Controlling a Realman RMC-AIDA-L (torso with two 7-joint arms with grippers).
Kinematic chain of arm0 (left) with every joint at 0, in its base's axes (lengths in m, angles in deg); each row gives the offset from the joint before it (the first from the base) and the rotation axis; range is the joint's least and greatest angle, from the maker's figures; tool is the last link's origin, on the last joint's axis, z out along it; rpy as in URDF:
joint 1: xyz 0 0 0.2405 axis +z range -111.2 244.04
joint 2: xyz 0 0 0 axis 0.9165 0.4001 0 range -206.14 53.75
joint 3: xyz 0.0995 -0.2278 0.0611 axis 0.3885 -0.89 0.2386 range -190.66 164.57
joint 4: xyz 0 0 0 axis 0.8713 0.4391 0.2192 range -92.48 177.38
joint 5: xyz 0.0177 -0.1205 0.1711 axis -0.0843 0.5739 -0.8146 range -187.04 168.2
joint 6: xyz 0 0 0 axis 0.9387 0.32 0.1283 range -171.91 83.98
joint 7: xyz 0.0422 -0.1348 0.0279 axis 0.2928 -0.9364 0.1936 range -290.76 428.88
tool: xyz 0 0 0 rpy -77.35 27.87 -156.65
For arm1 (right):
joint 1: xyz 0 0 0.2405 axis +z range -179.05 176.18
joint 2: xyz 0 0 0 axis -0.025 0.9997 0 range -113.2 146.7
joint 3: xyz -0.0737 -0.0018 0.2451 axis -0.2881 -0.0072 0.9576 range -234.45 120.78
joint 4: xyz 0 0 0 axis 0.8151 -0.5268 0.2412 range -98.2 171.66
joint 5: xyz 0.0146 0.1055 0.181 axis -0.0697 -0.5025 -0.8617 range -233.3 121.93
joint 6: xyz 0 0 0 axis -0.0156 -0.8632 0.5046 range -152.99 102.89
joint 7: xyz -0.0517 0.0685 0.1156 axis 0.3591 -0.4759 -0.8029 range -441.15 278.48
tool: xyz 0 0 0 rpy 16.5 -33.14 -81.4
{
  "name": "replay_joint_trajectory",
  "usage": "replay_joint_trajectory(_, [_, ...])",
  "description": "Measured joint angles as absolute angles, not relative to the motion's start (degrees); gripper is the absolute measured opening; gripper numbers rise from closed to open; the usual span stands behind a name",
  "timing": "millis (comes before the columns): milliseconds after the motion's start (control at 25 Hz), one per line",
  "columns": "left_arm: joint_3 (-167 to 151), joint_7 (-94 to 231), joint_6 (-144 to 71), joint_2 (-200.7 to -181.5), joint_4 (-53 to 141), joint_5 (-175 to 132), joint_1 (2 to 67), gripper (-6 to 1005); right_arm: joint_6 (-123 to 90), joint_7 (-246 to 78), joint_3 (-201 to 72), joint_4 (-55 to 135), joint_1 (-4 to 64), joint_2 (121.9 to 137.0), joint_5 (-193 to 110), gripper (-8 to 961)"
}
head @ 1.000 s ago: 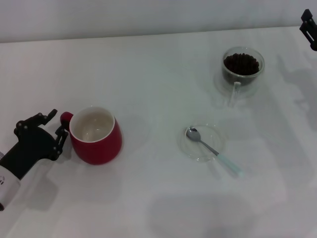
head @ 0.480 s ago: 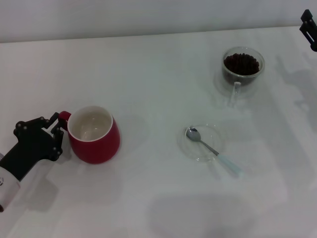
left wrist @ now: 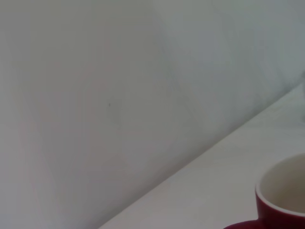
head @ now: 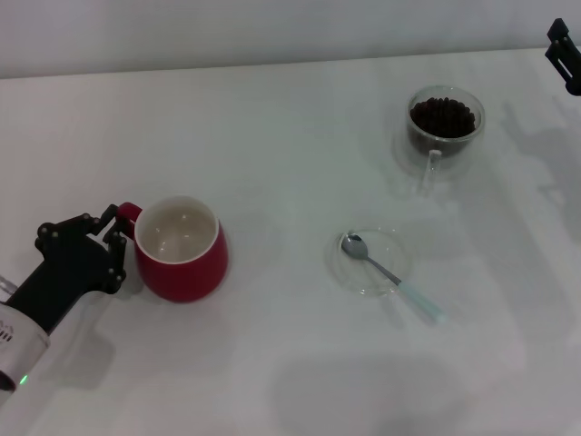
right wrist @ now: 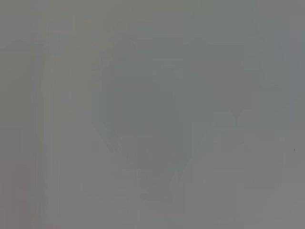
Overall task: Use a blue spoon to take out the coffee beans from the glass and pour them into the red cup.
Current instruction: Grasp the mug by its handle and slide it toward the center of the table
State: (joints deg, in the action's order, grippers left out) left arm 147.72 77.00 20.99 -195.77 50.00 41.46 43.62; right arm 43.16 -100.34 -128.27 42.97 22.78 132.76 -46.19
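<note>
The red cup [head: 186,268] stands at the table's left, white inside showing nothing in it; its rim also shows in the left wrist view [left wrist: 281,200]. My left gripper [head: 118,238] is shut on the cup's red loop handle. The glass [head: 445,136], far right at the back, holds the coffee beans [head: 442,115]. The blue spoon [head: 390,272] lies with its metal bowl in a flat clear saucer [head: 349,277], pale handle pointing to the front right. My right gripper [head: 565,54] hangs at the far right edge, away from everything.
The white table meets a pale wall at the back. A wide stretch of bare table lies between the red cup and the saucer. The right wrist view shows only a grey surface.
The left gripper and the red cup have shifted together a little to the right. Spoon, saucer, glass and right arm have stayed where they were.
</note>
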Motion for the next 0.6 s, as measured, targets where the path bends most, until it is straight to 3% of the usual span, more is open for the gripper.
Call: replay_joint_trajectory(600, [148.1,77.1,20.4,-196.1,54.4,41.4,45.3,81,43.6,-100.4,-128.3,43.0,22.6,132.76,-46.1,842])
